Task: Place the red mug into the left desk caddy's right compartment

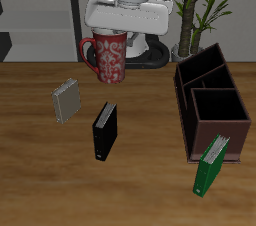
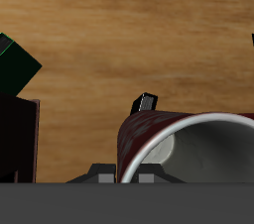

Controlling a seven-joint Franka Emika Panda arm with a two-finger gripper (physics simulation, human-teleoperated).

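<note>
Red mug above table, apart from left desk caddy.

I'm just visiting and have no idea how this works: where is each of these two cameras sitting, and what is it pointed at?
Exterior view: in front of the table and above it, facing the robot's base; it shows the white arm holding the red mug up, the left desk caddy, three books.
Wrist view: on the gripper itself, facing the tabletop; the gripper's grey body shows, and its two fingers at the mug's rim.
Shared: the red mug, a corner of the caddy, the green book and the black book.
</note>
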